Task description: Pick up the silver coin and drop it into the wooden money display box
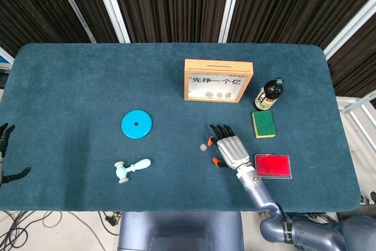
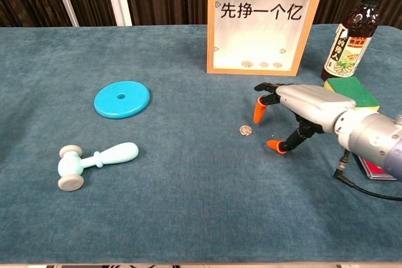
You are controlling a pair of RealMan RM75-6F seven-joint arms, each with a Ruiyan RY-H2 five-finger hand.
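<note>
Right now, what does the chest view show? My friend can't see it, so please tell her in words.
The right hand hovers open just right of the coin on the blue table, fingers spread, not touching it. Behind stands the wooden box with coins inside, a bottle and sponge to its right. A blue disc and toy hammer lie at left.
</note>
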